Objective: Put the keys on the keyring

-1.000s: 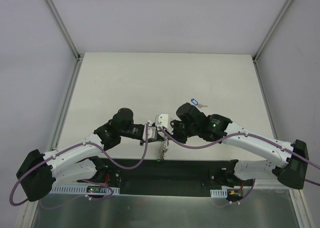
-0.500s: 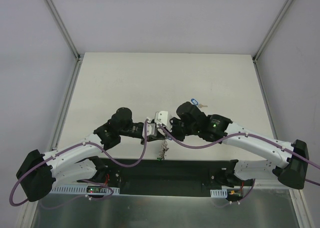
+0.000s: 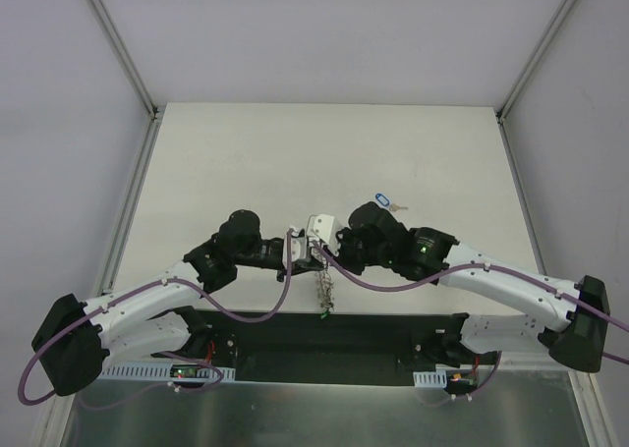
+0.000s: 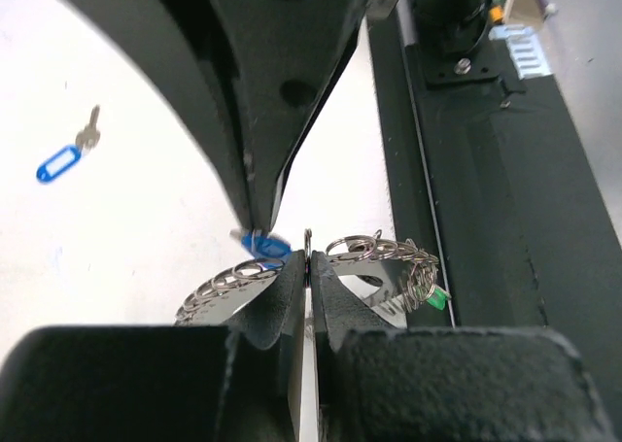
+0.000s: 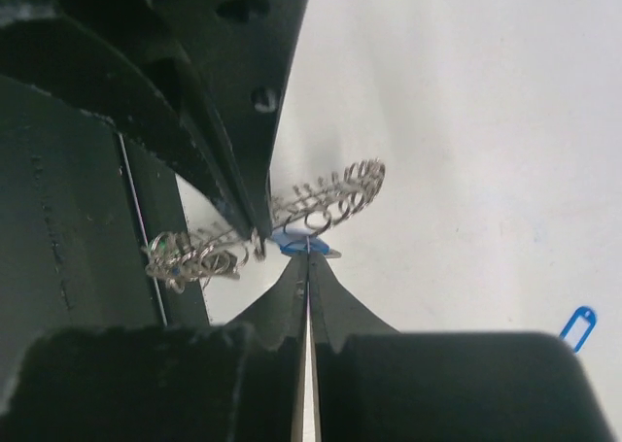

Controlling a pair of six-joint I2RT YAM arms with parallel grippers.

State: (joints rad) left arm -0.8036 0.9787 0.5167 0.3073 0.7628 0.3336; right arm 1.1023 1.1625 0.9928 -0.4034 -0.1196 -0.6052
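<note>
The large coiled silvery keyring [image 3: 322, 292] now hangs lower, centre frame, than a second ago; left gripper [image 4: 309, 267] is clamped on it; right gripper [image 5: 308, 257] pinches a small blue-headed key [image 5: 292, 240] against it; threading seems underway.

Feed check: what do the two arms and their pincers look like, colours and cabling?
The left arm and right arm both have white links with black joint housings, and a purple cable loops along each. The left pincer and right pincer have black fingers tapering to thin tips.
</note>
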